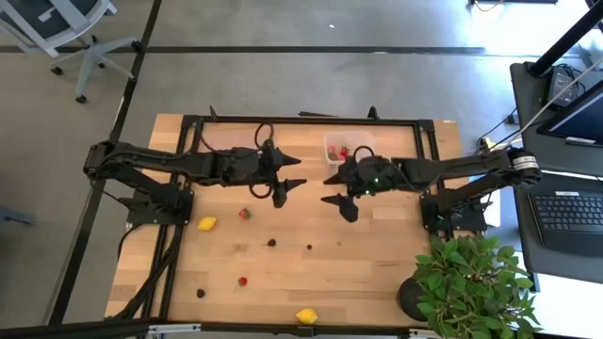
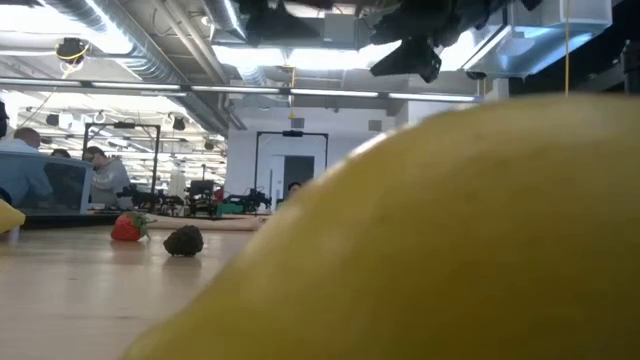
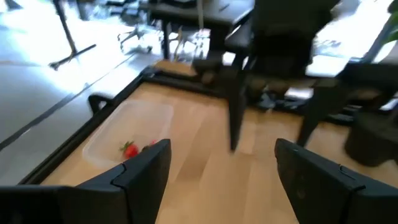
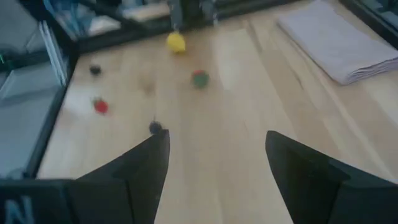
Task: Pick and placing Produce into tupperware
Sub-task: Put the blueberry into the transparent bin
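Both grippers hang above the table near its middle, fingers spread and holding nothing. The left gripper [image 1: 285, 177] is just beside the clear tupperware tub [image 1: 336, 148], on its left; the right gripper [image 1: 337, 191] is just in front of the tub. The tub holds a red strawberry [image 1: 344, 152]. Well away from it lie a yellow lemon [image 1: 207, 224], another strawberry [image 1: 245, 214], a dark berry [image 1: 271, 242] and a second lemon [image 1: 306, 316].

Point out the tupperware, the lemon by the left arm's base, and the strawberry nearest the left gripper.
tupperware [image 1: 333, 141]: high view, bare left rim.
lemon [image 1: 207, 224]: high view, middle of its yellow body.
strawberry [image 1: 245, 214]: high view, middle of the red fruit.
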Motion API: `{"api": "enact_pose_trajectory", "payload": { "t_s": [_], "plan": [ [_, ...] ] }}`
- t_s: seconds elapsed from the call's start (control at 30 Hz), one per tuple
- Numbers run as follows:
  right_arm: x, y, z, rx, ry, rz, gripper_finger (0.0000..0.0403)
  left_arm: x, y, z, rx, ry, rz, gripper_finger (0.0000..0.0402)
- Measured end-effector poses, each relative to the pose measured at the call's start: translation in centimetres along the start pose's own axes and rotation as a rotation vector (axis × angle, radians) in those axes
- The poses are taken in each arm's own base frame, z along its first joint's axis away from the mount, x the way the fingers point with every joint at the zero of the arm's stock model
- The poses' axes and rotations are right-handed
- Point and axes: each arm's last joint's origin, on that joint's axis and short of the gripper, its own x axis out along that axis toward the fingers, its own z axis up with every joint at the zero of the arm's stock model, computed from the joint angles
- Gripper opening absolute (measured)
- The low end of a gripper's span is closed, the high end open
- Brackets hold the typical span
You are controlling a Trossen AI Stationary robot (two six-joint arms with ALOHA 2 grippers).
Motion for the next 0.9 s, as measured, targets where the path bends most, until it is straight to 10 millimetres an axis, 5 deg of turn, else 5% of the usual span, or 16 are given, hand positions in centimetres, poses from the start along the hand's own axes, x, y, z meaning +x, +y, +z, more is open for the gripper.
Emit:
{"api": "enact_pose_trajectory", "payload": {
  "t_s": [0.27, 0.47, 0.9],
  "plan": [
    [1.3, 1.0, -5.4, -0.006, -0.316, 0.059, 0.0265, -3.4, -0.9, 1.4, 0.077, -0.06, -0.064, 0.028],
    [1.4, 1.5, -10.2, 0.036, -0.255, 0.093, 0.0265, -5.3, -1.4, 1.2, 0.1, -0.021, -0.097, 0.0278],
    [6.5, 6.3, -13.2, -0.001, -0.171, 0.035, 0.0265, -6.0, -2.5, 0.3, 0.146, 0.055, -0.142, 0.028]
  ]
}}
